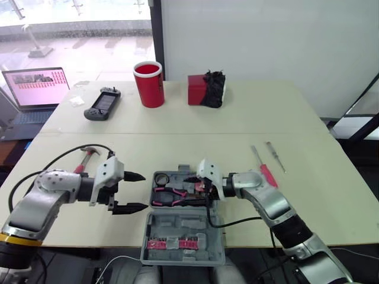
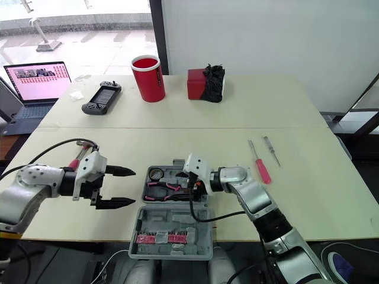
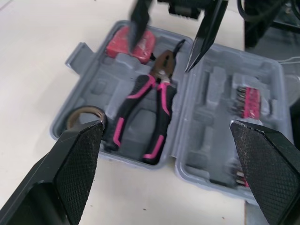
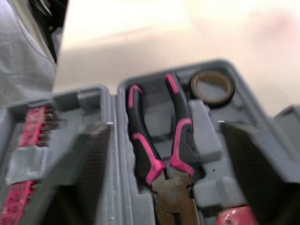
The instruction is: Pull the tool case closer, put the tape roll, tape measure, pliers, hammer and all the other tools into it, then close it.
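Tool case (image 1: 183,225) lies open at the near edge of the table (image 1: 249,112), straight ahead of me. Its lid is folded toward me and looks to overhang that edge a little.

Already in the tray: tape roll (image 3: 86,119), pliers (image 3: 143,117) and tape measure (image 3: 117,44).

Left fingers (image 1: 131,176) are spread wide and hold nothing. They hover just left of the case and point toward it. Right fingers (image 3: 206,33) are also parted and empty, and hang over the tray's right end above the tape measure and the pliers' head.

My read is that loading is partly done, with three tools out:
- Hammer (image 1: 89,154) is left of the case and a little farther back, beyond my left forearm, so the left arm is nearer. The arm hides much of it, but the handle seems to run back-to-front, slanting away from the case.
- Pink-handled screwdriver (image 1: 267,176) and a slimmer screwdriver (image 1: 276,156) are right of the case, side by side. Their long axes run far-to-near, and the right arm is nearer.

There is open table on both sides of the case for reaching. The clutter (cup, box, handheld) is well beyond it at the far side. I need to watch the overhanging lid when closing, as there is little margin on the near side.
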Controlling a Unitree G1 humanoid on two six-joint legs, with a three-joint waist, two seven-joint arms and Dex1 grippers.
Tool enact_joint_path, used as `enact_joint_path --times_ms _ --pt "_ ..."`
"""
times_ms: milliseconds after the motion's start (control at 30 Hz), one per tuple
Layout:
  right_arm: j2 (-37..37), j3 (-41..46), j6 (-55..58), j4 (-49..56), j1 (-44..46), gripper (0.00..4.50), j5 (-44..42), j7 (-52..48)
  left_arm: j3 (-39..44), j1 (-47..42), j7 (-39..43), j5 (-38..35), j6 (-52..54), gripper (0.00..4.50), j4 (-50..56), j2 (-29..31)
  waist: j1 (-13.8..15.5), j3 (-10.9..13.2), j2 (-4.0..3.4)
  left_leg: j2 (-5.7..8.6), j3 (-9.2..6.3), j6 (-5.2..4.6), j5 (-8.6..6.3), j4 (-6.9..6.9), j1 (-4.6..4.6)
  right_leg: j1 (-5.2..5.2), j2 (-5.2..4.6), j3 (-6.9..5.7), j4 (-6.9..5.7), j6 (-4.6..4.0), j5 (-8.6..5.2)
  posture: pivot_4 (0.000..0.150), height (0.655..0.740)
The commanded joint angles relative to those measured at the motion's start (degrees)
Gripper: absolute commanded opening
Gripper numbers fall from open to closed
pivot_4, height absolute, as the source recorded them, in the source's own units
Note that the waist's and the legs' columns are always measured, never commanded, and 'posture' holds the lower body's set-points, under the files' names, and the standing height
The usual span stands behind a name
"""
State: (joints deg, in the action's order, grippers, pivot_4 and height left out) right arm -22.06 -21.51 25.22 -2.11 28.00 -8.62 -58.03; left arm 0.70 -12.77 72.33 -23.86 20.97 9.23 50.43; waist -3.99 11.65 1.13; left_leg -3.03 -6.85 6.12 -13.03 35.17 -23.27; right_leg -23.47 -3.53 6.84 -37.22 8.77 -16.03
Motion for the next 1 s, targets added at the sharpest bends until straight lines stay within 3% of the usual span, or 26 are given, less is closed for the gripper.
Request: enact_joint_path --times_ms 33,133,167,333,467,633,833,1000 --pt "1.6 -0.2 0.0 -1.1 0.8 1.75 0.7 1.7 0.0 -1.2 -0.9 0.2 -0.2 4.50 0.6 -0.3 0.0 0.0 0.00 0.00 0.00 0.00 0.00 0.00 0.00 0.00 0.00 0.00 0.00 0.00 0.00 0.150 0.7400" --pt "2.5 -1.3 -0.9 -4.6 1.0 0.17 2.1 2.3 0.0 -1.2 -1.5 0.6 -0.3 4.50 0.9 -0.5 0.0 0.0 0.00 0.00 0.00 0.00 0.00 0.00 0.01 0.00 0.00 0.00 0.00 0.00 0.00 0.150 0.7400" --pt "2.8 -1.7 -1.1 -5.8 1.0 0.07 2.6 2.4 0.0 -1.1 -1.6 0.6 -0.3 4.50 1.0 -0.5 0.0 0.0 0.00 0.00 0.00 0.00 0.00 0.00 0.01 0.00 0.00 0.00 0.00 0.00 0.00 0.150 0.7400" --pt "4.8 -4.1 0.6 -15.7 0.9 0.07 7.0 6.7 0.4 -0.1 -2.9 0.5 0.5 4.50 2.1 -0.8 -0.3 0.0 0.01 -0.01 0.00 0.00 0.00 -0.03 0.23 0.14 0.01 0.00 -0.03 -0.01 0.01 0.150 0.7400" --pt "3.4 -7.1 3.0 -17.7 -0.7 0.07 9.5 6.8 0.5 0.8 -3.5 0.6 0.5 4.50 2.7 -0.5 -0.2 -0.3 0.02 -0.01 0.01 0.00 -0.01 -0.10 0.98 0.94 0.00 0.01 0.10 -0.21 -0.12 0.150 0.7400" --pt "4.3 -5.7 5.9 -16.3 -1.3 0.07 7.6 7.3 0.2 1.8 -4.0 0.7 0.7 4.50 3.4 -0.4 0.0 -1.0 0.03 0.00 0.01 0.01 -0.02 -0.10 1.08 1.07 0.00 0.03 0.14 -0.32 -0.20 0.150 0.7400" --pt "6.7 4.5 -0.6 -8.7 -0.3 0.07 -0.3 7.2 1.3 2.1 -9.5 1.6 1.6 4.50 2.1 -3.4 0.0 -1.0 0.01 0.00 0.01 0.01 -0.02 -0.10 0.95 0.98 -0.01 0.02 0.15 -0.31 -0.21 0.150 0.7400" --pt "2.5 9.7 -5.4 -1.9 1.3 0.07 -2.0 6.1 2.0 2.6 -9.9 3.2 -3.2 4.50 -0.3 -4.2 0.0 -0.7 -0.09 0.00 0.01 0.01 -0.01 -0.12 0.73 0.71 -0.01 0.03 0.11 -0.27 -0.18 0.150 0.7400"
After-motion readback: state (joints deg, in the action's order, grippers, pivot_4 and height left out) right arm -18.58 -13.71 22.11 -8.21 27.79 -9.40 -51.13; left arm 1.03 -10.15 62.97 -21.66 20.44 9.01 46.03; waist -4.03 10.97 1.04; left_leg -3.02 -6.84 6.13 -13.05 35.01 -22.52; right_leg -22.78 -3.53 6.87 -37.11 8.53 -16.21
